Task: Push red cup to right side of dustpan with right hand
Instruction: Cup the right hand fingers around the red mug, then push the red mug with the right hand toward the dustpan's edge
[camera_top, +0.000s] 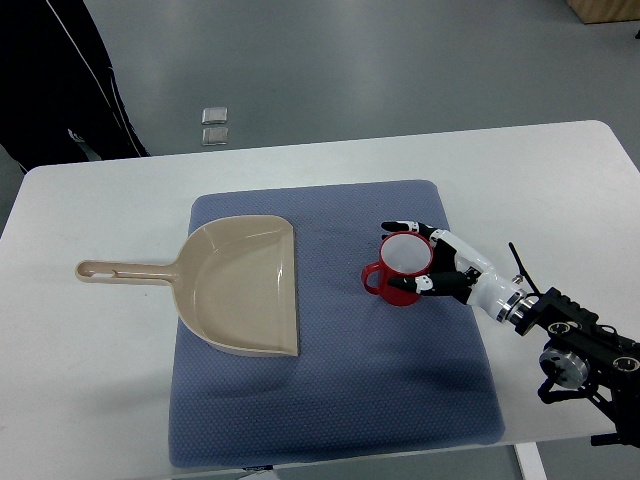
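Reaching in from the right edge of the picture, the right hand (428, 262) has its black-tipped white fingers (405, 227) curled round the red cup (400, 270), one set showing at the cup's far rim and another against its near right side, so the hand wraps the cup from the right. The cup stands upright on the blue mat (330, 400), its white inside facing up and its small handle pointing left toward the dustpan (245, 290). It sits to the right of the dustpan's open straight edge, near it but apart, with bare mat between the two. The beige dustpan lies flat on the left part of the mat, its long handle stretching left onto the white table (90, 380). At the far left corner a person in dark clothing (60, 80) stands beside the table, and two small grey squares (214, 125) lie on the floor beyond it.
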